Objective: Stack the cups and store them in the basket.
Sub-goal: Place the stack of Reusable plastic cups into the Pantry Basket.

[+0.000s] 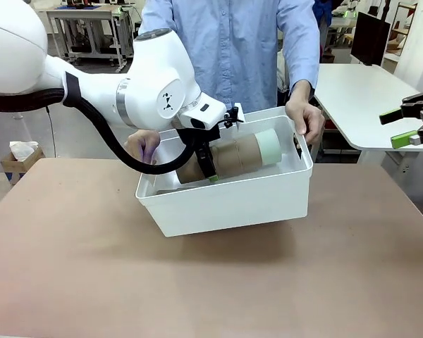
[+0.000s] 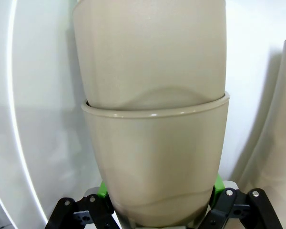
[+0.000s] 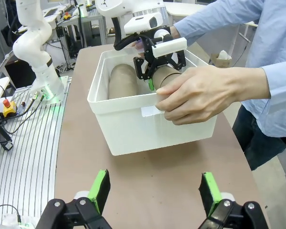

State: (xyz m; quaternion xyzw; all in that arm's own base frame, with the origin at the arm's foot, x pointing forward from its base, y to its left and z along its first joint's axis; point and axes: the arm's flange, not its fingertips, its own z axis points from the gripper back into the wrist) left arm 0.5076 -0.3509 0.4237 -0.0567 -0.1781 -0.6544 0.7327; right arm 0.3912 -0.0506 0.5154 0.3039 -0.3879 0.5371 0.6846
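Observation:
A stack of tan cups (image 1: 233, 158) lies on its side inside the white basket (image 1: 225, 204), with a mint green cup (image 1: 269, 146) at its right end. My left gripper (image 1: 206, 160) reaches into the basket and is opening around the stack. In the left wrist view the nested tan cups (image 2: 155, 157) sit between its green pads (image 2: 103, 190). A person's hands (image 1: 304, 118) hold the basket's rim on both sides and keep it tilted toward me. My right gripper (image 1: 412, 125) hangs open at the far right, apart from the basket (image 3: 133, 129).
The brown table (image 1: 197, 282) has bare room in front of the basket and on both sides. A white table (image 1: 359, 91) stands behind at the right. A cardboard box with tissue (image 1: 20, 156) sits off the left edge. The left arm's base (image 3: 43, 71) stands beside the table.

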